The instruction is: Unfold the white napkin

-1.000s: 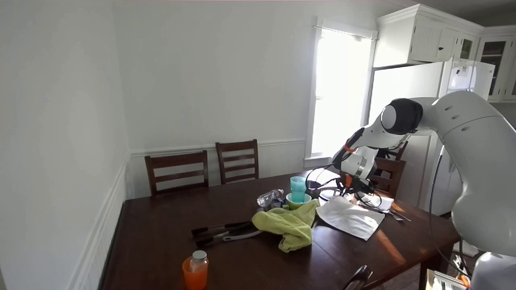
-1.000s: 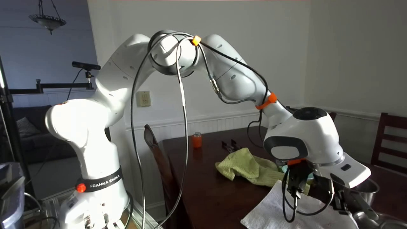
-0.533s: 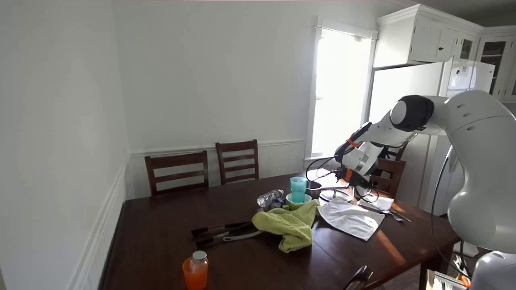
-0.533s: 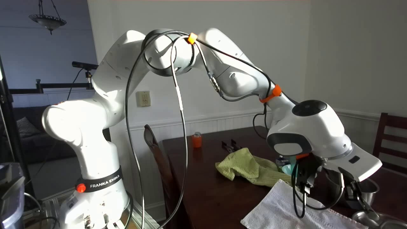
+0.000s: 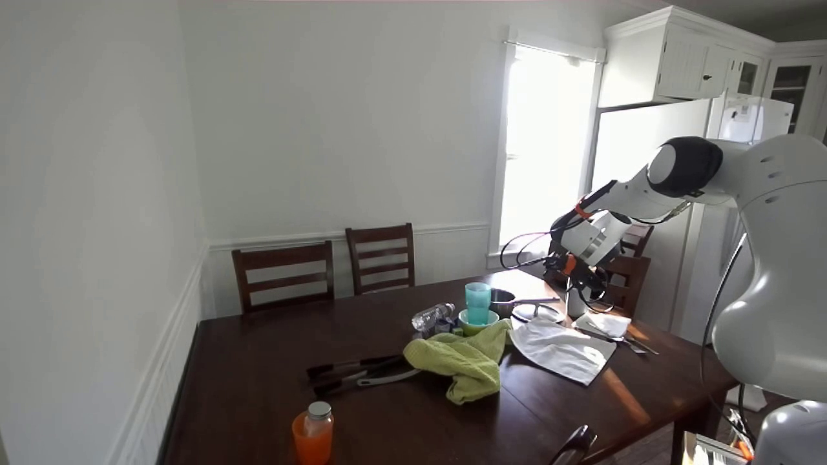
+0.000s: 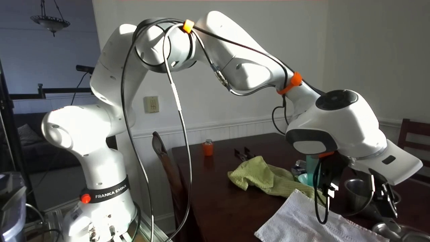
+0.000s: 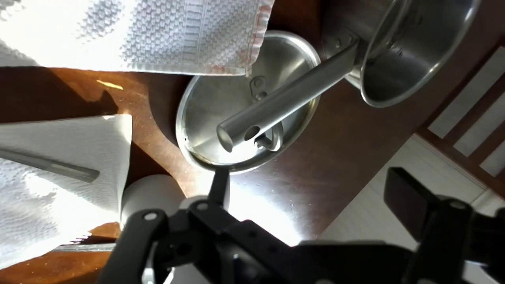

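Wrist view: the gripper [image 7: 309, 183] is spread wide, and the white napkin [image 7: 138, 37] is seen apart from it, laid out on the worktop [image 7: 339, 150] with one corner overlapping the pot lid [image 7: 211, 104]. In both exterior views, the arm [image 6: 248, 72] is arched high and stretched outward, with its end angled down and the gripper held above the level of the napkin.

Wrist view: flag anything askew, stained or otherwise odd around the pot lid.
The larger white napkin looks out of place: one corner overlaps the pot lid instead of lying clear, and reddish marks along that edge may be stains. The saucepan handle crosses above the lid.
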`<act>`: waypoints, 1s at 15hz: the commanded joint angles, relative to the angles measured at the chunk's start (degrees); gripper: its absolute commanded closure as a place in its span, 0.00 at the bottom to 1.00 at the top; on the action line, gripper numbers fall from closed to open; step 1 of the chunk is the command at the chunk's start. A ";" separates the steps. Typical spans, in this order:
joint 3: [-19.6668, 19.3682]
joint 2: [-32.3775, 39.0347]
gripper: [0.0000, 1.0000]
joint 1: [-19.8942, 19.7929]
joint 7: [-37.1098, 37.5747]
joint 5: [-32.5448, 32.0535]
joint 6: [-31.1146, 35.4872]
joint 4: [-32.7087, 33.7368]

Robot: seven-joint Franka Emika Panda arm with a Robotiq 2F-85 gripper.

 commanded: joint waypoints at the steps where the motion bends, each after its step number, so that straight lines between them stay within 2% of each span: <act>1: -5.05 -4.81 0.00 1.89 3.48 -1.38 -9.18 -4.12; 3: -8.00 -5.69 0.00 3.57 3.74 -1.91 -14.04 -4.50; 8: -14.99 -7.53 0.00 9.03 4.67 -3.44 -19.24 -5.38; 15: -21.51 -10.73 0.00 14.47 7.75 -7.78 -29.44 -4.81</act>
